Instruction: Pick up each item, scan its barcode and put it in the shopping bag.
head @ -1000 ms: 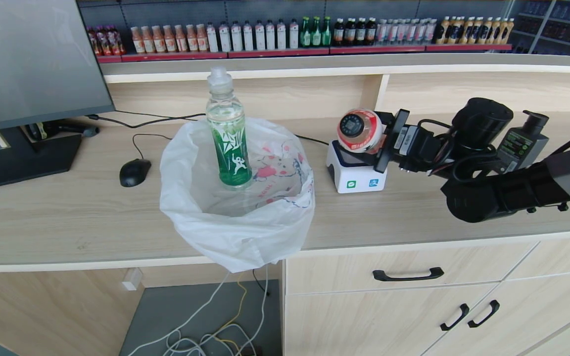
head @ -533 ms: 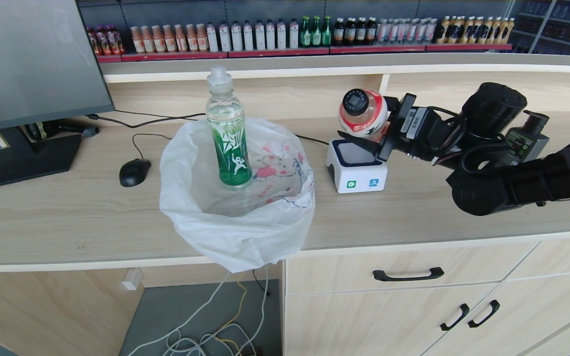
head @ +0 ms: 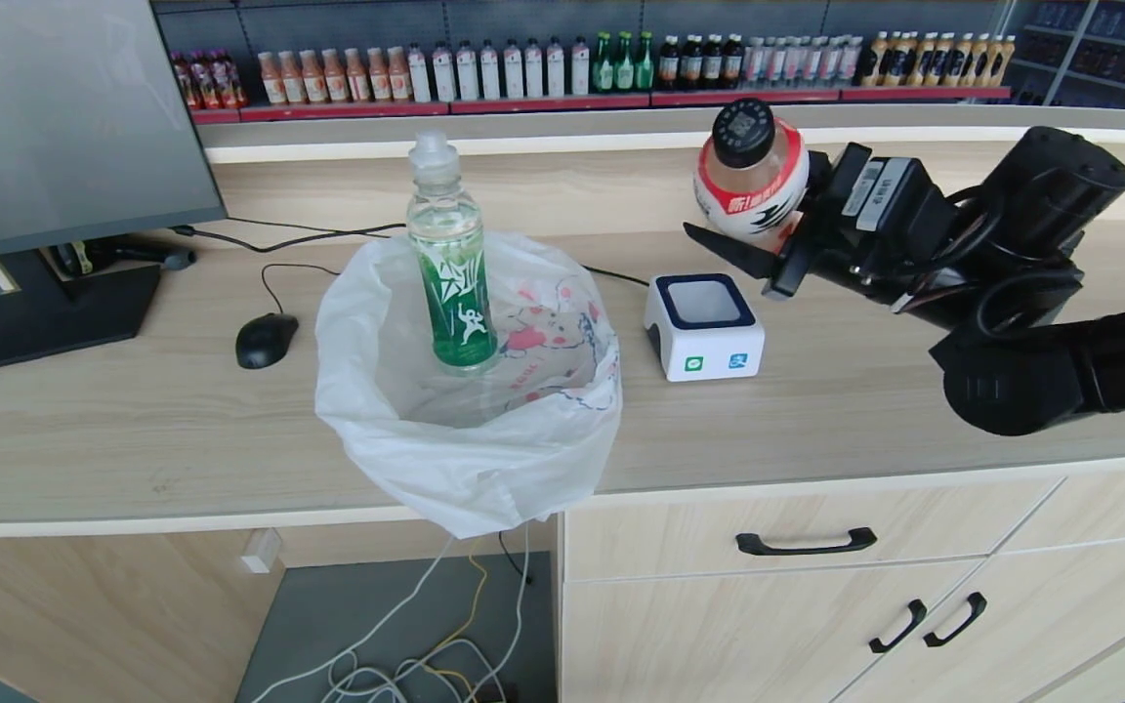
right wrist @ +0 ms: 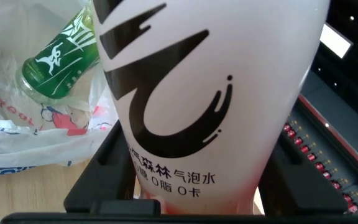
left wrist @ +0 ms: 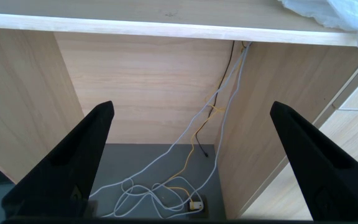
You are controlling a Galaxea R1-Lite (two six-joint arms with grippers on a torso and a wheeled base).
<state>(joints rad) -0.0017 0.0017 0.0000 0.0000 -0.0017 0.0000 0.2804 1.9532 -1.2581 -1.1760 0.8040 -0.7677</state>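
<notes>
Right gripper point(head: 746, 217) fingers clamp the red-and-white bottle point(head: 750, 176), raised above the barcode scanner point(head: 702, 330). Left gripper point(left wrist: 191, 107) fingers are spread wide in front of the counter point(head: 133, 430). A green bottle point(head: 450, 278) stands in the shopping bag point(head: 470, 444).

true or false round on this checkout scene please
The mouse sits on the counter left of the shopping bag. True.
The green bottle lies flat on the counter. False: it stands upright in the shopping bag.
The right gripper holds the red and white bottle. True.
The held bottle rests on the scanner. False: it is in the air, clear of the scanner.
The left gripper grips a bottle. False: its jaws are open and empty.
</notes>
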